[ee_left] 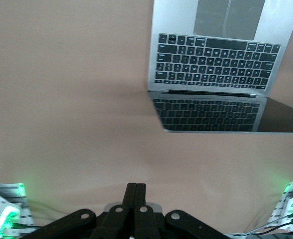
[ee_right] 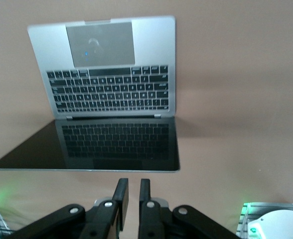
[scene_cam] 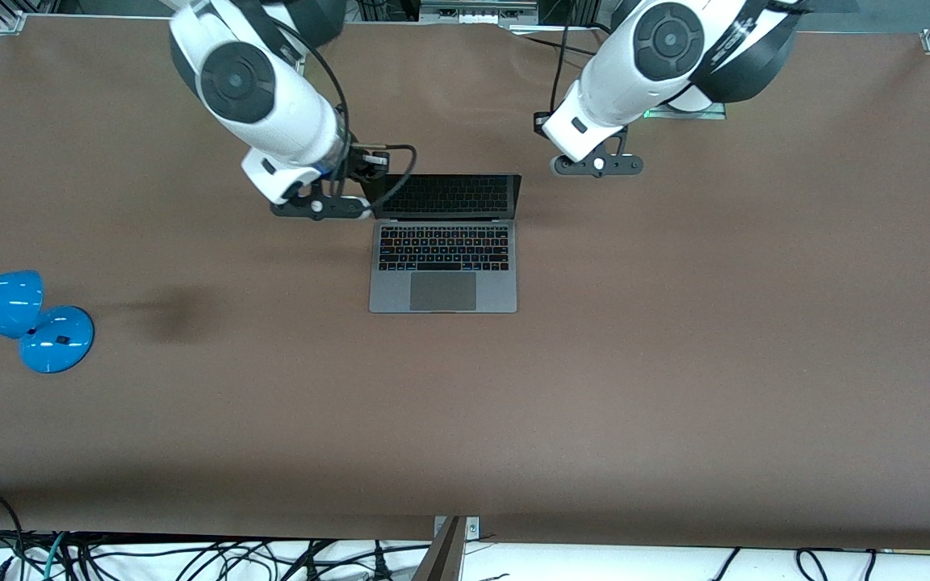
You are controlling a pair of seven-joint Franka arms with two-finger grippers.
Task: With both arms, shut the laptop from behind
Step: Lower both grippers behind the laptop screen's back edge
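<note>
Laptop (ee_left: 214, 74) trackpad partly cropped

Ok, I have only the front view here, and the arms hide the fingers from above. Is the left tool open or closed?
Observer: The left tool is shut. Its two fingers press together with nothing between them, over the bare table, off the laptop toward the left arm's end.
Operator: And the right tool?
Observer: The right tool shows a narrow gap between its fingers, and it holds nothing.
Operator: Does it touch the lid?
Observer: No. In the right wrist view a strip of table shows between its fingertips and the lid's top edge.
</note>
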